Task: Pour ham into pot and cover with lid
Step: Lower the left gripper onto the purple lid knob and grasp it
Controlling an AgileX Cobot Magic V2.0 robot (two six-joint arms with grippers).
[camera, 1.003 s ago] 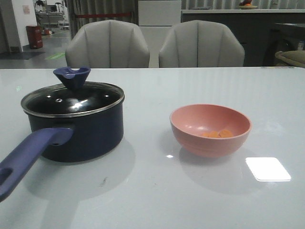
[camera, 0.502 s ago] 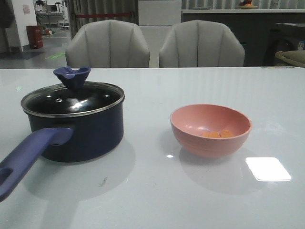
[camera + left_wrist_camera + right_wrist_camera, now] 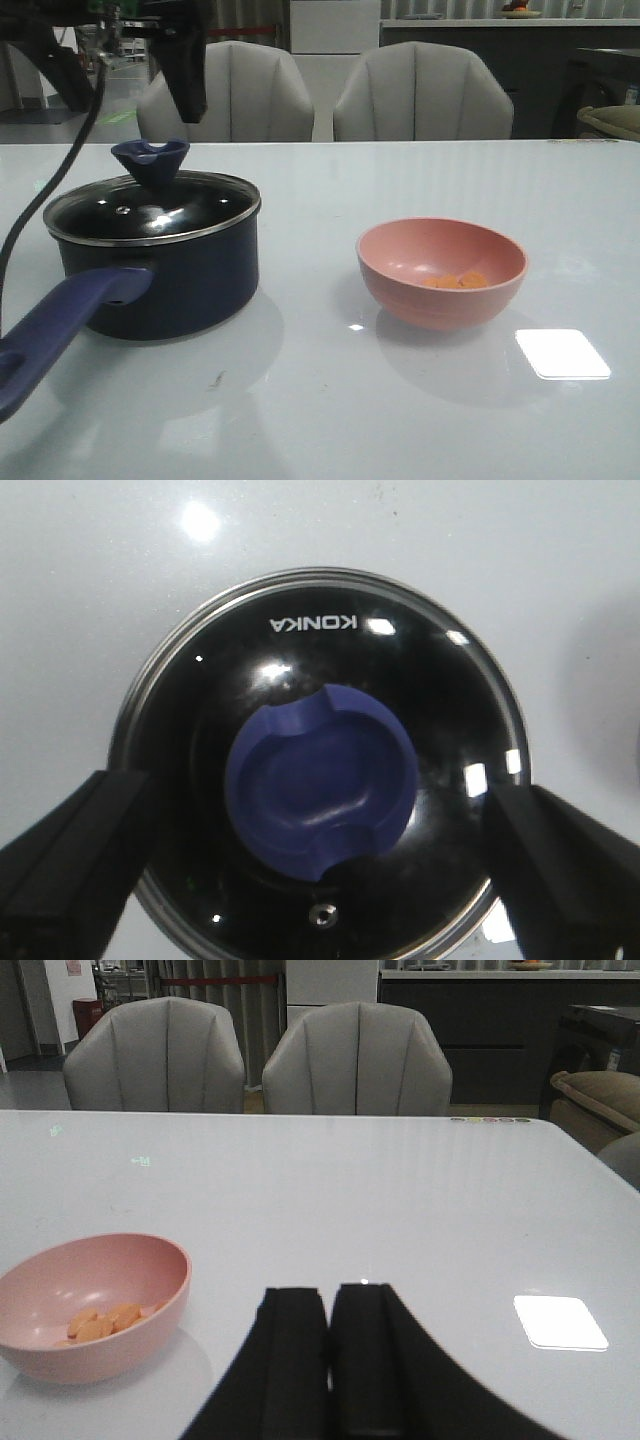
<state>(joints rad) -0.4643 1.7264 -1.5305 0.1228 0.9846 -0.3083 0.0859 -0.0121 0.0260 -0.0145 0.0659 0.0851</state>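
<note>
Lid [image 3: 152,212] on pot [image 3: 160,270] at table's [image 3: 330,400] left, ham [image 3: 455,281] in bowl [image 3: 442,272] to its right

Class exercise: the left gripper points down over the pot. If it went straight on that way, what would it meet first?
Most likely the lid's blue knob: the left gripper hangs open above the lid, one finger on each side of it. The height above it is unclear.

pot [image 3: 170,280]: dark navy body, purple-blue handle
lid [image 3: 320,780]: clear glass reading black, silver metal rim, white "KONKA" lettering, dark blue knob
bowl [image 3: 442,272]: plain salmon pink
ham [image 3: 100,1322]: orange
desk [image 3: 400,400]: glossy pale grey-white
left end effector [image 3: 320,865]: black fingers
right end effector [image 3: 328,1360]: black fingers
chairs [image 3: 423,92]: light grey, ribbed
</note>
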